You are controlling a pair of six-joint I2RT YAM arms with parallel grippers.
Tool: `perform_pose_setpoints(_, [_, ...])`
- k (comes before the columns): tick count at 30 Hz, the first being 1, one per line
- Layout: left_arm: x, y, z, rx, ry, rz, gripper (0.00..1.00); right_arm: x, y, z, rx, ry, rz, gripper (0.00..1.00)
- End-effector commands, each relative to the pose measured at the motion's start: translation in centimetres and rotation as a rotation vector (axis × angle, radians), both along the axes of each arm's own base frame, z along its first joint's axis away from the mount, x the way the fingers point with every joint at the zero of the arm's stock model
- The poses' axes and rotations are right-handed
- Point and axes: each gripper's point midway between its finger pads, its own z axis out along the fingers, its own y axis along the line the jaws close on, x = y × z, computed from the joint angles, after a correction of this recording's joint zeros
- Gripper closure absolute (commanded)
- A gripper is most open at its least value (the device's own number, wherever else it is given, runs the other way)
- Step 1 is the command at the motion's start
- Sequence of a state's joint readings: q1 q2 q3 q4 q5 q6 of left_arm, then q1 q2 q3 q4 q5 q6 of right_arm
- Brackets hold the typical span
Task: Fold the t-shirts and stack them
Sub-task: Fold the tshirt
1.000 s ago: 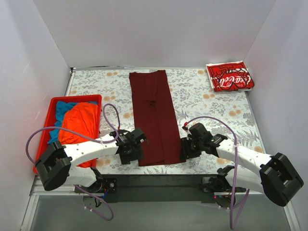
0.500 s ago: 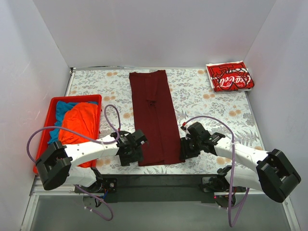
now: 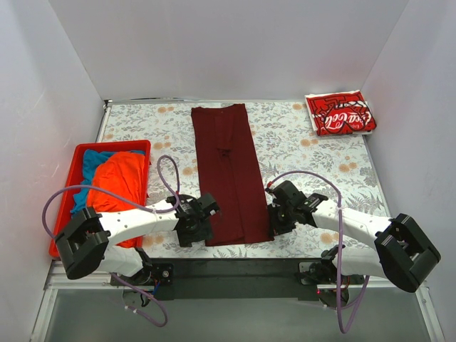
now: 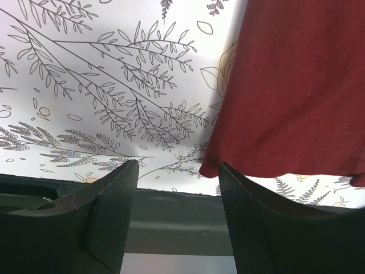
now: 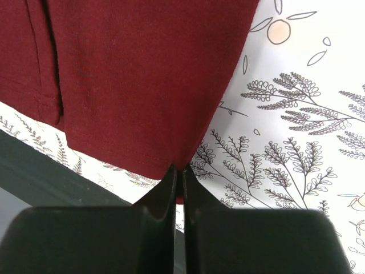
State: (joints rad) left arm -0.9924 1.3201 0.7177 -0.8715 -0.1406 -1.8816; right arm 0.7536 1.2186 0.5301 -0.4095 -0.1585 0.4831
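The dark maroon t-shirt (image 3: 229,171) lies as a long folded strip down the table's middle. My right gripper (image 3: 274,222) is shut on its near right hem corner; in the right wrist view the gripper (image 5: 178,171) pinches the maroon cloth (image 5: 137,74). My left gripper (image 3: 201,226) is open at the near left hem corner; in the left wrist view the gripper (image 4: 178,171) stands just left of the maroon hem (image 4: 285,103), holding nothing. A folded red Coca-Cola t-shirt (image 3: 340,112) lies at the far right. Orange (image 3: 115,182) and blue (image 3: 91,162) t-shirts lie in the bin.
A red plastic bin (image 3: 80,153) stands at the left edge of the flowered tablecloth (image 3: 306,153). White walls enclose the table on three sides. The dark front rail (image 4: 171,220) runs just below both grippers.
My right gripper has closed on the shirt's near right corner. My left gripper has barely moved.
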Motion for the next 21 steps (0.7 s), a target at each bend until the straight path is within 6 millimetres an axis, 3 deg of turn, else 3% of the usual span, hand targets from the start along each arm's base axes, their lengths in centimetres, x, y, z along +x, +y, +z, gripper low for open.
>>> perform_pose_setpoints(1, [0.5, -1.0, 0.8, -0.021, -0.024, 0.011, 0.43, -3.4, -3.6, -2.6, -0.171, 0.115, 0.024, 0.99])
perform_pose_setpoints(13, [1.3, -2.1, 0.9, -0.050, -0.051, 0.023, 0.46, -3.7, -3.0, -2.9, -0.142, 0.121, 0.049, 0.99])
perform_pose_setpoints(21, [0.7, -1.5, -0.8, -0.003, -0.006, 0.019, 0.57, -3.7, -2.8, -2.8, -0.136, 0.118, 0.052, 0.99])
